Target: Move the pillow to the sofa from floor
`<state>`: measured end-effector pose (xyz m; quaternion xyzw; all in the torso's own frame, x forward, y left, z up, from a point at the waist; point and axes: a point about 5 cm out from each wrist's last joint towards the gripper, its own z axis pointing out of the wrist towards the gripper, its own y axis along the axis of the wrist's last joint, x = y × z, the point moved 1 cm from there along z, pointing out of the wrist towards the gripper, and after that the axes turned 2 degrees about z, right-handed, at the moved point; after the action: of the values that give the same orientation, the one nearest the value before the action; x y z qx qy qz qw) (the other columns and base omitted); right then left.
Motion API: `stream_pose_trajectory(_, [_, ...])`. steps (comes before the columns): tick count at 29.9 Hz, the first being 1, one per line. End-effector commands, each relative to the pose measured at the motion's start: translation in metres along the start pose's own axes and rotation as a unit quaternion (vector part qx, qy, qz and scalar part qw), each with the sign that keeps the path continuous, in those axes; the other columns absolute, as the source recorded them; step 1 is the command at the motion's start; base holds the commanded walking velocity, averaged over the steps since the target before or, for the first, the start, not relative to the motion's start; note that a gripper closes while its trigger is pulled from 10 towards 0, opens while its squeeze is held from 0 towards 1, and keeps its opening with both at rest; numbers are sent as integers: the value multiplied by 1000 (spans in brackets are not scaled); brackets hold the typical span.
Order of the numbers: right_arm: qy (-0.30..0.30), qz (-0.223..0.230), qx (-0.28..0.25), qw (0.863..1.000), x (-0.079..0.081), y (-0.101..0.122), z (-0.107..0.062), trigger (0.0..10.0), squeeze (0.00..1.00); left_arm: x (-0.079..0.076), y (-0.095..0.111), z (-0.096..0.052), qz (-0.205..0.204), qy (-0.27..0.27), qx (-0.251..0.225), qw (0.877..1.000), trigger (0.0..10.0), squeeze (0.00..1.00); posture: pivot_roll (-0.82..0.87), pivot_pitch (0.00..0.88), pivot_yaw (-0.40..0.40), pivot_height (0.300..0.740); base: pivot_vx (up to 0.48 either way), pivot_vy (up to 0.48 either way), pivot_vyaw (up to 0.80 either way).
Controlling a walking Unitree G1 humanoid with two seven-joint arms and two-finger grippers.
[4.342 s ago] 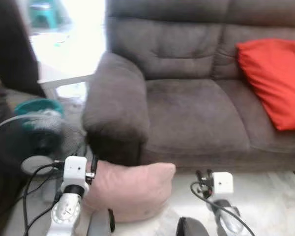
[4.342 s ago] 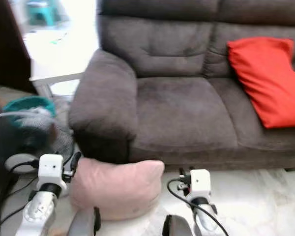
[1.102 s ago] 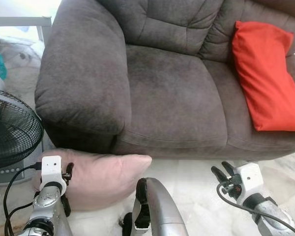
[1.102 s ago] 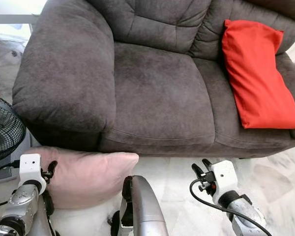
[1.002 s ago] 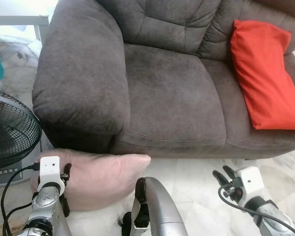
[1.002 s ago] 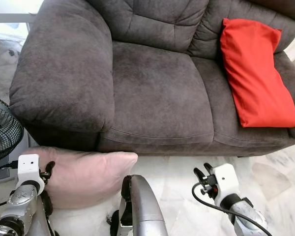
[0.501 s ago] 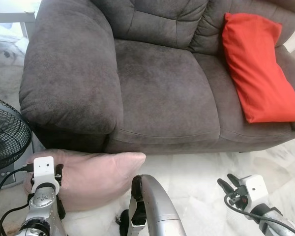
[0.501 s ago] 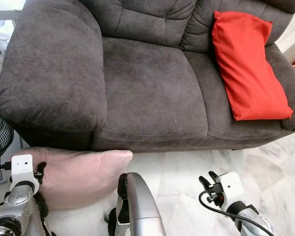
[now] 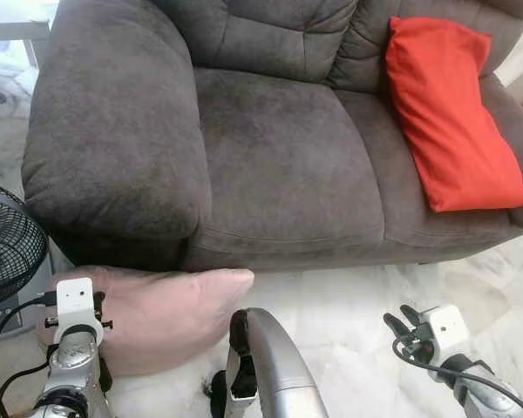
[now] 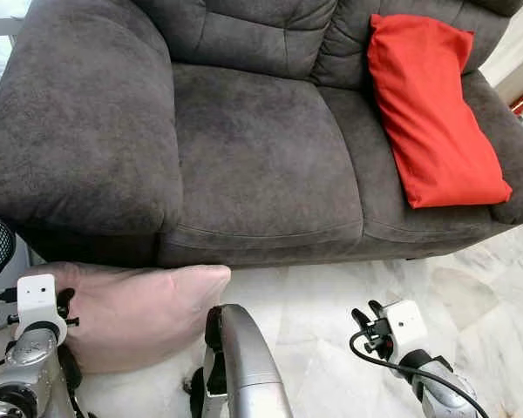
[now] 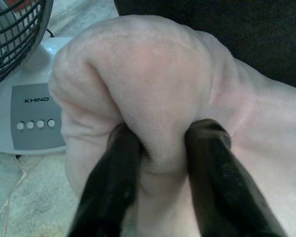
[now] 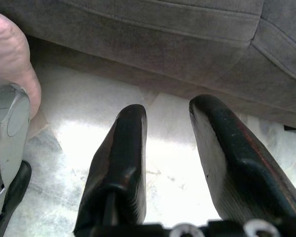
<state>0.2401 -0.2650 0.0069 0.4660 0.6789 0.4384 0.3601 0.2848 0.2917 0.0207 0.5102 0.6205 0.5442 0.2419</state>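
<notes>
Leftmost, we see a black-grilled floor fan [image 9: 7, 239] on a pale grey base with a row of buttons [image 11: 24, 116], standing on the marble-patterned floor [image 10: 331, 296] just beside the sofa's arm. Next to it lies the soft pale pink pillow [image 9: 161, 313], still on the floor, pressed against the near foot of the dark grey plush sofa [image 9: 270, 165] below its broad left armrest [image 9: 113, 131]. Our left gripper [image 11: 163, 148] is clamped on the pillow's left end: in the left wrist view the two black fingers [image 11: 209, 168] pinch a bulging fold of the pink fabric between them. From the head views the left arm's white wrist block [image 9: 74, 300] sits at that same end of the pillow.

Near the middle, a silver rounded part of our own body [image 9: 275, 366] stands above the floor, just right of the pillow's pointed corner.

Further right, our right gripper [image 12: 165, 153] hovers over bare floor in front of the sofa's base, its fingers parted and holding nothing, well apart from the pillow. On the far right of the sofa seat, a bright red rectangular cushion [image 10: 427, 109] leans against the backrest.
</notes>
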Motion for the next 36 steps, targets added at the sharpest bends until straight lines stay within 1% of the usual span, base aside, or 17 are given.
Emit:
stream_pose_trajectory(1, [-15,3,17,1000,-9,-10,-11,10000,0,-3,-15,-6,-1,-2,27,1000,0,0,-99,268,-400,543,0,0,0])
stream_pose_trajectory(6, [-18,3,19,1000,-15,-15,-19,10000,0,-4,-16,-6,-3,-2,31,1000,0,0,-97,266,-400,543,0,0,0])
stream_pose_trajectory(10, [-21,6,25,999,-17,-16,-19,10000,0,-3,-16,-6,-5,0,31,1000,0,0,-94,265,-400,543,0,0,0])
stream_pose_trajectory(13, [-26,11,37,999,-18,-19,-15,10000,0,-3,-16,-6,-6,-1,30,1000,0,0,-91,261,-400,543,0,0,0])
stream_pose_trajectory(19, [-35,23,60,997,-19,-28,-17,10000,0,-4,-15,-6,-5,-3,30,1000,0,0,-84,259,-400,543,0,0,0])
stream_pose_trajectory(27, [-36,27,64,997,-15,-31,-15,10000,0,-8,-16,-7,-2,-8,26,1000,0,0,-72,254,-394,543,0,0,0])
stream_pose_trajectory(30, [-33,27,58,997,-7,-33,-13,10000,0,-10,-13,-8,-3,-5,9,1000,0,0,-61,251,-384,543,0,0,0])
stream_pose_trajectory(31, [-30,28,55,998,-2,-33,-11,10000,0,-12,-11,-9,-4,-7,1,1000,7059,0,-51,249,-376,543,0,0,0])
stream_pose_trajectory(32, [-29,28,52,998,0,-33,-10,10000,0,-13,-11,-9,-6,-8,-4,1000,7059,0,-51,249,-376,543,0,0,0])
stream_pose_trajectory(33, [-26,28,47,998,4,-33,-8,10000,0,-15,-9,-10,-7,-8,-15,1000,10000,0,-48,247,-371,543,0,0,0])
stream_pose_trajectory(34, [-22,28,39,999,11,-32,-4,10000,0,-19,-7,-13,-13,-6,-34,999,10000,0,-39,245,-363,543,0,0,0])
stream_pose_trajectory(35, [-22,28,39,999,11,-32,-4,10000,0,-19,-7,-13,-13,-6,-34,999,10000,0,-39,245,-363,543,0,0,0])
stream_pose_trajectory(36, [-21,31,34,999,17,-32,-1,10000,0,-24,-5,-16,-18,-2,-48,999,10000,0,-29,243,-357,543,0,0,0])
